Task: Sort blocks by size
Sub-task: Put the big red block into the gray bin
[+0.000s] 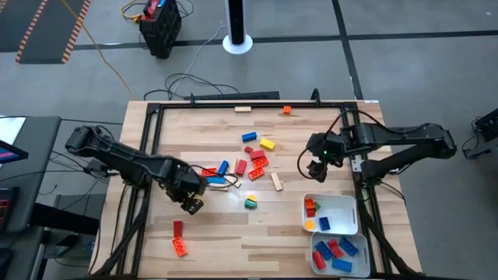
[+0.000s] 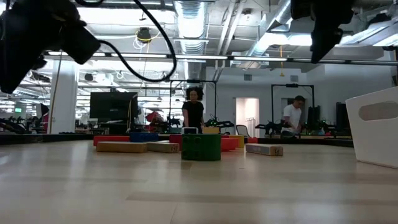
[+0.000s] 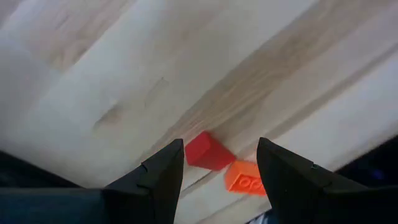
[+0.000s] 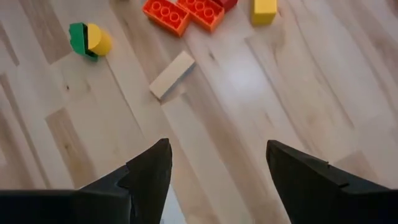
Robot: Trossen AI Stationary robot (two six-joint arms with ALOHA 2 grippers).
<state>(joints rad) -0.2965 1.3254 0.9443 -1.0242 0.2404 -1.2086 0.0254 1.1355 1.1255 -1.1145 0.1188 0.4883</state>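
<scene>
Two white trays sit at the desk's near right corner: upper tray holds about three small blocks, lower tray holds five or so red and blue ones. Rest unsorted, I'd say well under half done. Main cluster of blocks lies mid-desk, a tan wooden block beside it, green-yellow pair nearer. Red block and orange block lie toward the near left corner; two strays near the far edge. Left gripper hovers above the red and orange blocks, fingers wide, empty. Right gripper hovers right of the cluster, fingers wide, empty.
</scene>
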